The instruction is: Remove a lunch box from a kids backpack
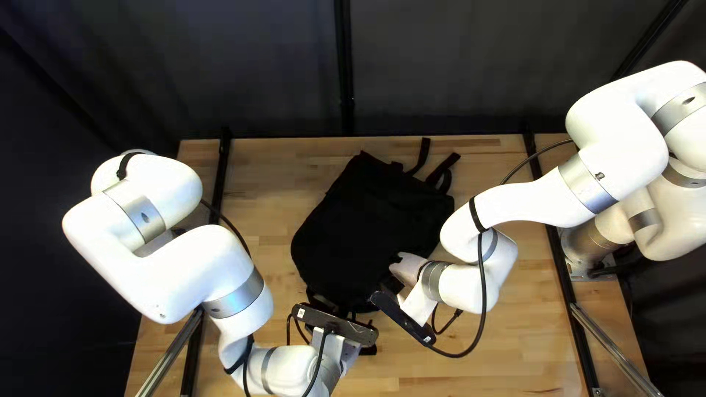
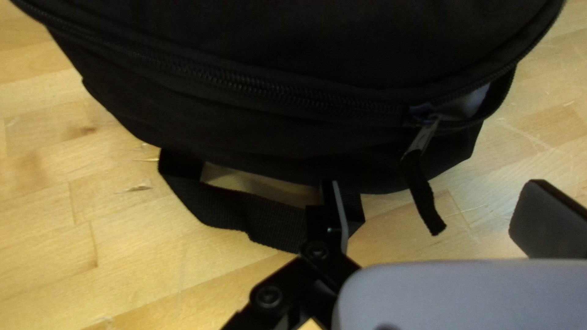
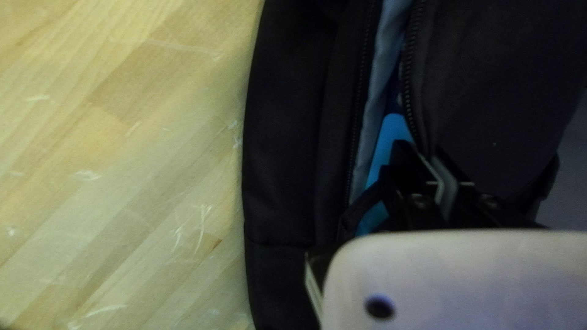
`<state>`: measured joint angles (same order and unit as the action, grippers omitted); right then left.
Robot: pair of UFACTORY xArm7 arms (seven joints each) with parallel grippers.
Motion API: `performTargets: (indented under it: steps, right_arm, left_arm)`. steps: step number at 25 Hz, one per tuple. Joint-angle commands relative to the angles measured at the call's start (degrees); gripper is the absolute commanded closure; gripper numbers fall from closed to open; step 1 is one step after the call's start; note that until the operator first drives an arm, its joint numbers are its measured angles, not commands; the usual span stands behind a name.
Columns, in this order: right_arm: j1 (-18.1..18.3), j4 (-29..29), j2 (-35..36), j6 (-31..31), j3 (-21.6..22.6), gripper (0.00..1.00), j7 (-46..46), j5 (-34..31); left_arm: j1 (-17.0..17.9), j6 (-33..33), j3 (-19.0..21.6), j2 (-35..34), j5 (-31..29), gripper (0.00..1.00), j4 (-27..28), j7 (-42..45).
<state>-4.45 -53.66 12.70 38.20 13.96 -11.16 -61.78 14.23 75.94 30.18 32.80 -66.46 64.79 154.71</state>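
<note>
Wooden table, one black backpack.

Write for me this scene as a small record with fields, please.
surface: wooden table
bag: black backpack, lying down
opening: zipper partly open
contents: bright blue item showing inside, possibly the lunch box
left hand: open, one finger at the webbing handle
right hand: appears shut on the edge of the flap
</note>
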Motion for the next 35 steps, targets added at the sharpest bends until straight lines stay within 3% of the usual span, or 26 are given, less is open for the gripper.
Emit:
performTargets:
  steps: [1, 11, 20, 35]
  right_arm:
    - [0.0, 0.0, 0.0, 0.0, 0.0, 1.0, 0.0, 0.0]
    - [0.0, 0.0, 0.0, 0.0, 0.0, 1.0, 0.0, 0.0]
    - [0.0, 0.0, 0.0, 0.0, 0.0, 1.0, 0.0, 0.0]
    - [0.0, 0.0, 0.0, 0.0, 0.0, 1.0, 0.0, 0.0]
  left_arm:
    - [-0.08, -0.5, -0.32, 0.72, -0.41, 1.0, 0.23, 0.57]
    - [-0.51, 0.52, 1.52, -1.19, 4.21, 1.0, -0.95, -1.06]
    - [-2.46, -3.17, 1.8, -3.67, 3.45, 1.0, -4.8, -0.59]
    - [-6.75, -9.22, 3.18, -13.61, 5.57, 1.0, -16.74, 0.77]
